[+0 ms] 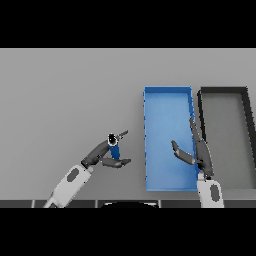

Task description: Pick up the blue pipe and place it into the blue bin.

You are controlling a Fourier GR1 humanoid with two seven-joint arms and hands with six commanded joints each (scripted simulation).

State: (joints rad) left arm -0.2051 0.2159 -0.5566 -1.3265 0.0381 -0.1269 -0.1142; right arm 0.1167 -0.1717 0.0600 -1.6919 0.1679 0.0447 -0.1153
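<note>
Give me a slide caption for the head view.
Left hand grips the blue pipe beside the blue bin; right hand open over it.

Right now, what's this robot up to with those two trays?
The left hand has its fingers and thumb round a blue pipe, to the left of the blue bin and not yet over it. The pipe stands nearly upright, its open end facing up. The right hand is open over the bin's right side, holding nothing. A dark bin sits beside the blue one, further right.
</note>
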